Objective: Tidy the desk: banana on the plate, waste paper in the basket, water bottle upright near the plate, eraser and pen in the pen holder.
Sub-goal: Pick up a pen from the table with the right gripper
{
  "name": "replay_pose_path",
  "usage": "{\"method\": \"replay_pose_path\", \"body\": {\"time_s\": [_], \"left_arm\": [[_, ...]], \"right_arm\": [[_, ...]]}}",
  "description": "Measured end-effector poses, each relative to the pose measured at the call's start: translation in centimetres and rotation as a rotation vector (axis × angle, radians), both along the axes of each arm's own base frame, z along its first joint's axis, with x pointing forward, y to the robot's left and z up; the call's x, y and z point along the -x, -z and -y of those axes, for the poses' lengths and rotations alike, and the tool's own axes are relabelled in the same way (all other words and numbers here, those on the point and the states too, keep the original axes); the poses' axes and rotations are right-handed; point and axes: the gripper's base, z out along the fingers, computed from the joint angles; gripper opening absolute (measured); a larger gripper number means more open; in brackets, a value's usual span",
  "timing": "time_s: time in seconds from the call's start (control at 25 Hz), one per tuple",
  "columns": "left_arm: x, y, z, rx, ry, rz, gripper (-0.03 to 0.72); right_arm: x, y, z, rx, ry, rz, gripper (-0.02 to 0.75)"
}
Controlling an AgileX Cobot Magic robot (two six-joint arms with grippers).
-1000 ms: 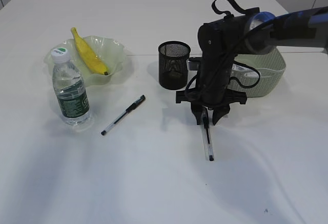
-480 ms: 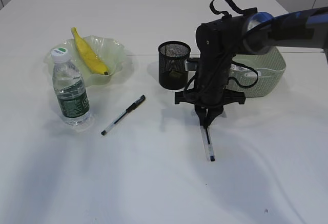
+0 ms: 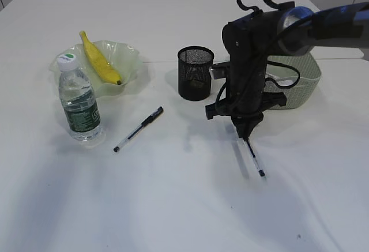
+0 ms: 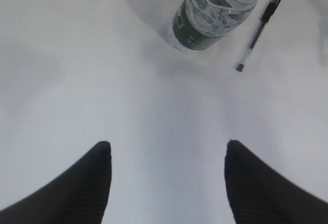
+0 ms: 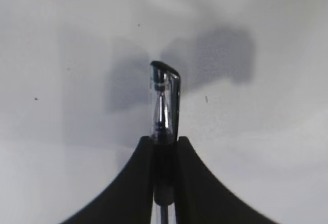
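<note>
My right gripper is shut on the capped end of a clear pen, which slants down to the right above the desk. A second pen lies left of centre. The banana lies on the plate. The water bottle stands upright in front of the plate. The pen holder stands left of the right arm. The eraser and waste paper cannot be made out. My left gripper is open over bare desk.
The basket stands behind the right arm, partly hidden by it. The desk's far edge runs along a white wall. The bottle and the loose pen lie well beyond my left gripper's fingertips.
The right gripper's jaws closed on the pen, shifted slightly right and raised it; the pen's free end swung right. The left gripper, bottle, banana and other pen stayed put.
</note>
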Motion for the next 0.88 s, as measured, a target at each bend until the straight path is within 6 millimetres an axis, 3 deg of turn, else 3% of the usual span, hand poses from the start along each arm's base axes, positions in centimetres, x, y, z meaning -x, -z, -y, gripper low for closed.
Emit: {"method": "replay_pose_path", "body": {"time_s": [0.2,0.56,0.88], "left_arm": [[0.1,0.0,0.0,0.001,0.002,-0.006,0.489],[0.1,0.1,0.0,0.003,0.006,-0.017,0.489],[0.1,0.1,0.0,0.003,0.006,-0.017,0.489]], "right_arm": [[1.5,-2.4,-0.4,-0.009,-0.073,0.056,0.054],[7.8,-5.4,1.6,-0.149,-0.155,0.288,0.054],[6.8,-8.1,1.1,-0.220,-0.263,0.599,0.053]]}}
